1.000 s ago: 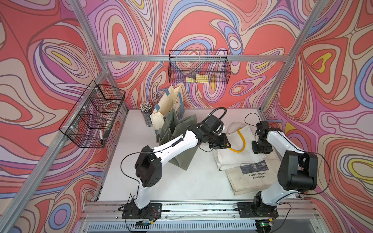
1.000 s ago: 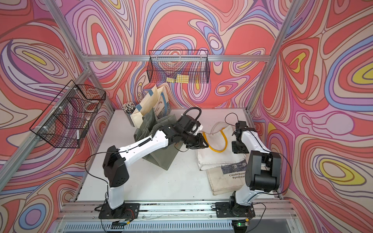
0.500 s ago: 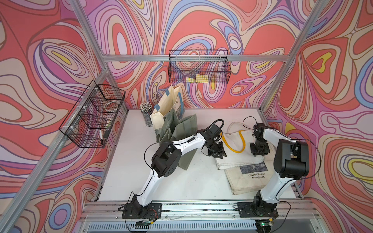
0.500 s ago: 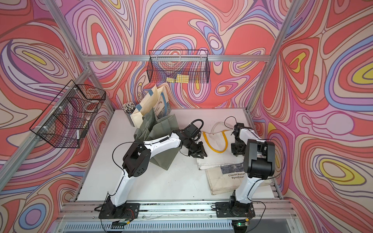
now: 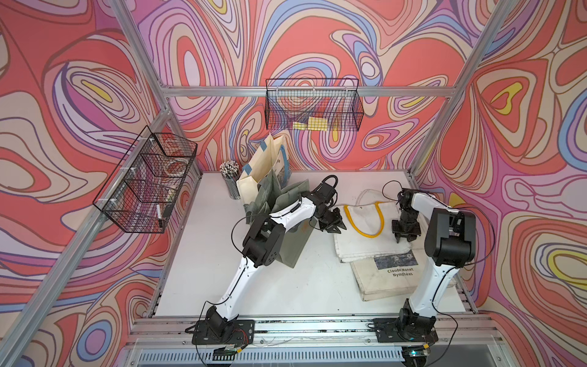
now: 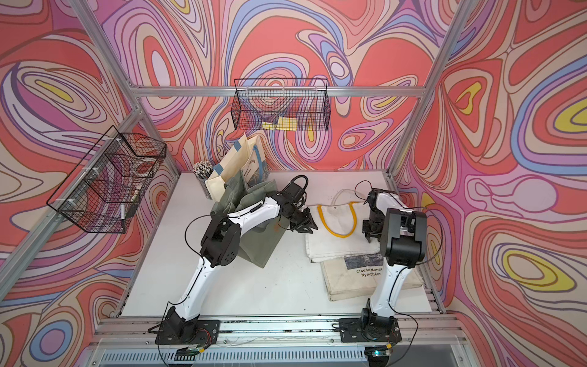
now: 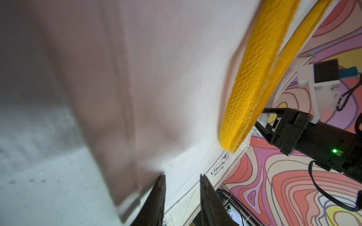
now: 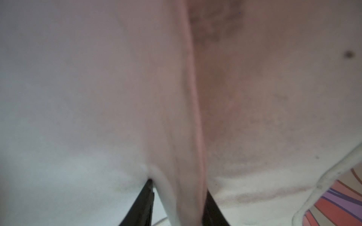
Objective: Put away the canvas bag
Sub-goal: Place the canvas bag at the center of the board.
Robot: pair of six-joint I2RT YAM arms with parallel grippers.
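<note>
- Three walls (image 5: 317, 47) of swirling red, pink and blue close the cell. One wire basket (image 5: 313, 108) hangs on the back wall and a second basket (image 5: 146, 181) on the side.
- The white desk (image 5: 286, 286) is bare in front. At its far corner, on the left arm's side, a cream bag (image 5: 254, 178), a green bag (image 5: 292, 248) and a cup of pencils (image 5: 230, 178) crowd together.
- The left arm (image 5: 286, 216) has folded sharply at the elbow within the last second and the right arm (image 5: 444, 235) has sunk slightly. Both now reach the same cloth from opposite sides.
- A printed tote (image 5: 387, 279) lies flat near the right arm's base, its far part under the canvas bag.
- The canvas bag (image 5: 359, 248) lies flat on the desk's right half between the two tools, its yellow handles (image 5: 365, 233) looped on top. It is not yet lifted.
- The right tool (image 5: 404, 237) sits at the bag's edge toward the right wall. Its jaws have been narrowing, and the right wrist view shows a ridge of canvas pinched between them.
- The left tool (image 5: 333, 226) has come down to the opposite edge. Its jaws are narrow and rest on the cloth, but I cannot tell whether any cloth is caught.
- This looks like a two-sided grip being set before a lift, probably toward the standing bags. The printed tote could drag along.
</note>
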